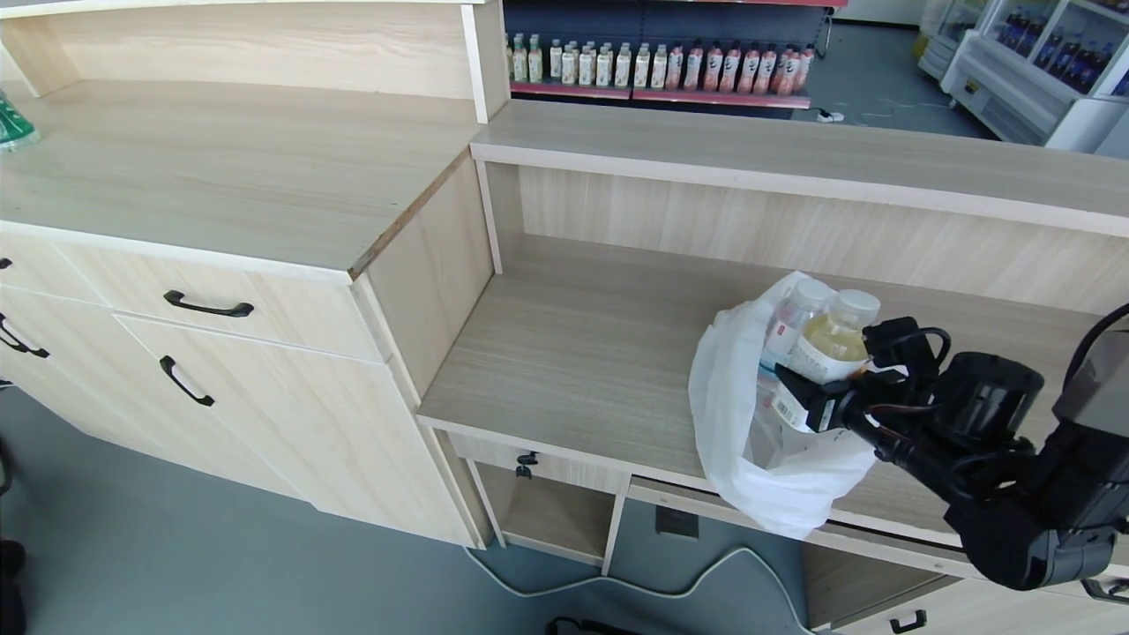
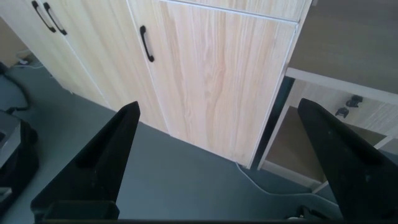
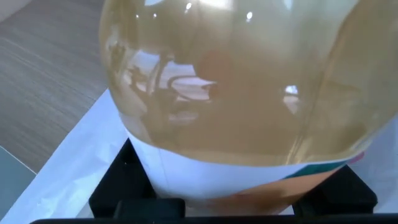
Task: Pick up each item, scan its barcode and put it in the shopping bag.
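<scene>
A white shopping bag (image 1: 750,414) stands open on the lower counter (image 1: 582,353), near its front edge. Two white-capped bottles stick out of its mouth: a clear one (image 1: 794,322) and, beside it, a yellowish drink bottle (image 1: 836,342). My right gripper (image 1: 842,369) is shut on the yellowish bottle at the bag's opening. In the right wrist view that bottle (image 3: 230,81) sits close up between the gripper (image 3: 236,202) fingers, with bag plastic (image 3: 68,162) beneath. My left gripper (image 2: 217,162) hangs open and holds nothing, high over the grey floor in front of the cabinet doors (image 2: 211,68).
A taller counter (image 1: 220,168) with drawers and black handles (image 1: 208,308) stands to the left. A green item (image 1: 13,123) lies at its far left edge. A raised ledge (image 1: 794,159) runs behind the bag. A cable (image 1: 617,582) lies on the floor below.
</scene>
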Robot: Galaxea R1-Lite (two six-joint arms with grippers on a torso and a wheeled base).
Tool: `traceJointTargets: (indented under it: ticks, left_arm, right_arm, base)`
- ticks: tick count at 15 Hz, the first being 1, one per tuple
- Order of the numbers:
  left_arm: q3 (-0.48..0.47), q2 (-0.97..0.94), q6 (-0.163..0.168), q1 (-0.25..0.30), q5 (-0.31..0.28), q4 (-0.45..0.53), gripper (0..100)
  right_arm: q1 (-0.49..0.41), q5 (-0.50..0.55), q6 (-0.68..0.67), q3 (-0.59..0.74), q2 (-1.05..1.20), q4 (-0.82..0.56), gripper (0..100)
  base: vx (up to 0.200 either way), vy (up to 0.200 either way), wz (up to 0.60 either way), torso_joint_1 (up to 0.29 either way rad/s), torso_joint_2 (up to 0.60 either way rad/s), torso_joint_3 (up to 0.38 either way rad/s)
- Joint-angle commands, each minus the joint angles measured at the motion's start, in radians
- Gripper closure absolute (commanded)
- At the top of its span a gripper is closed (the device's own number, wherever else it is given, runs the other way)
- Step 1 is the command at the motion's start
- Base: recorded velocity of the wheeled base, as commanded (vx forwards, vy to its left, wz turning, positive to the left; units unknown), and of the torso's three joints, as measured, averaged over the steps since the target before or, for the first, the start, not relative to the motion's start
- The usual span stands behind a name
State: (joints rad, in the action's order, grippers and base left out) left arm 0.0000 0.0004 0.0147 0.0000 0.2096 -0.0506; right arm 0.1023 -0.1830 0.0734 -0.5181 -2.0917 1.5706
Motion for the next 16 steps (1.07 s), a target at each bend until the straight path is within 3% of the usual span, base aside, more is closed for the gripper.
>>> traceJointTargets:
  ticks: [1,16]
  left_arm:
    - [0.0,0.0,-0.001,0.0,0.001,0.0,0]
    - [0.0,0.0,0.001,0.0,0.001,0.0,0]
  right_arm:
    - [0.007,-0.003,0.009,-0.033,-0.064,0.0,100]
    - [0.01,-0.007,0.111,-0.16,-0.226,0.0,100]
  base:
    - [0.0,0.0,0.0,0.0,0.0,0.0]
    - [0.0,0.0,0.0,0.0,0.0,0.0]
